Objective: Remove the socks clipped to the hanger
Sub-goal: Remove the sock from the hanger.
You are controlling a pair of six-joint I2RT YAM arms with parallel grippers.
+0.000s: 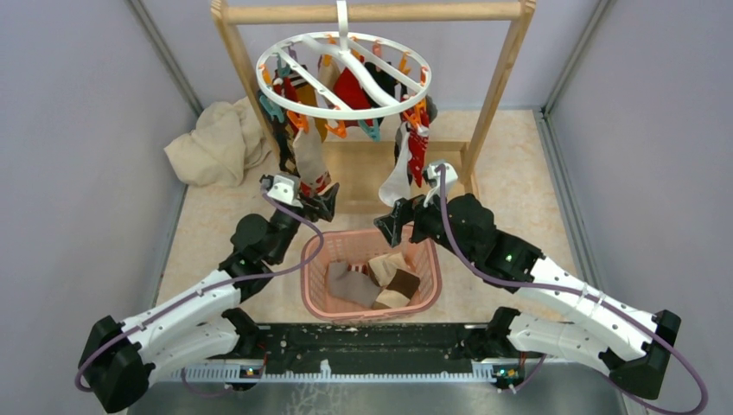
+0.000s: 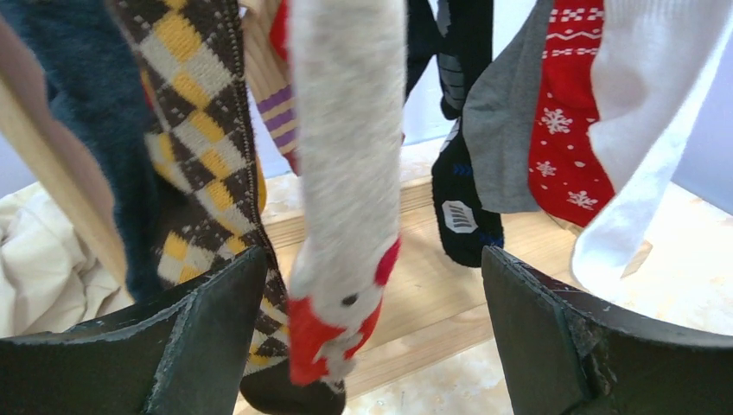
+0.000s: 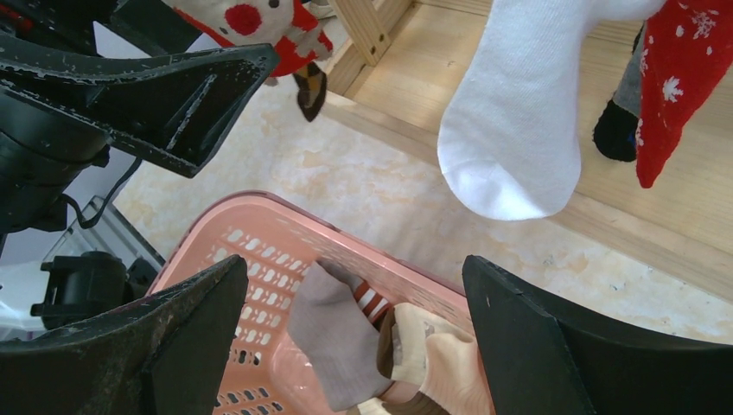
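Black fingers (image 2: 207,337) of the left claw (image 2: 372,259) fill the bottom corners of its wrist view, spread wide and gripping nothing. Between them, touching neither, hangs a grey sock (image 2: 346,156) with a red toe that seems to carry a small face, though the view is too close to be sure. Just left of it hangs a brown and yellow checked sock (image 2: 203,147). At upper right a red snowflake sock (image 2: 566,130) and a white sock (image 2: 640,130) hang side by side.

These socks dangle from the orange and teal clips (image 1: 373,130) around the white ring hanger (image 1: 346,112), which hooks over the top bar of a wooden frame (image 1: 501,86) at the top centre of the overhead view.

The right claw (image 3: 354,264) is likewise released and empty, its fingers apart at the lower left and lower right of its wrist view, with the white sock's toe hanging at upper right. Below the claw sits a pink basket (image 3: 259,251) holding a loose grey sock (image 3: 333,346) and a tan sock (image 3: 436,359). Seen from overhead, the basket sits at centre between the two arms, and a beige cloth heap (image 1: 216,143) lies at upper left beside the frame's leg.
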